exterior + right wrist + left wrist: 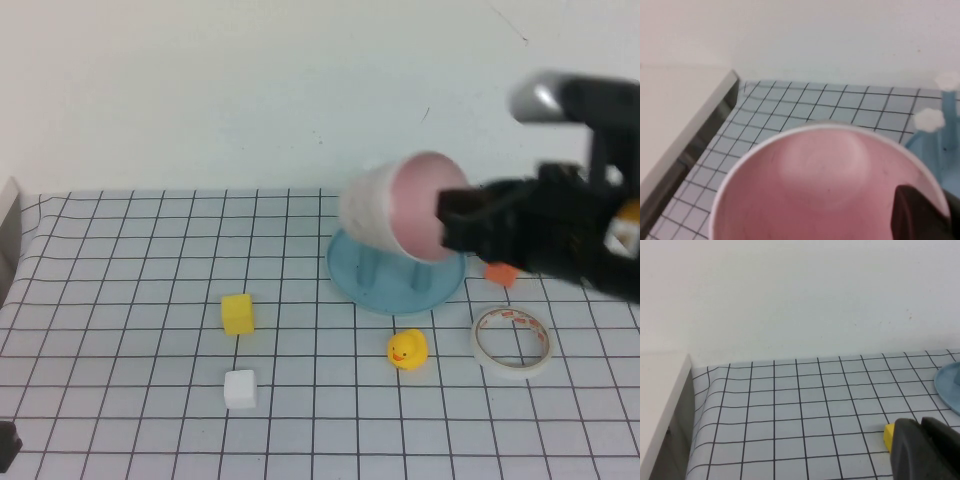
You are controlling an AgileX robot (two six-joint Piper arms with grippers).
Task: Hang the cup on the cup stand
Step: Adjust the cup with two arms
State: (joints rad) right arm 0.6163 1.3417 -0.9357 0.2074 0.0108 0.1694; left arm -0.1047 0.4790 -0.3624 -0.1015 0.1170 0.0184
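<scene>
Yellow block (238, 313), white block (240, 389), duck (407, 350), tape roll (512, 342)

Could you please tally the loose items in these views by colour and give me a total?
Pink: 1, pale pink tapered cup
Blue: 1, light-blue round cup stand
Yellow: 2, yellow cube, yellow rubber duck
White: 2, white cube, white tape roll
Orange: 1, small orange block
Total: 7

Right pincer (455, 215) at right of frame — blocky matte black, black cylinder above, an orange spot beneath. Left pincer (925, 450): rounded black casing.
</scene>
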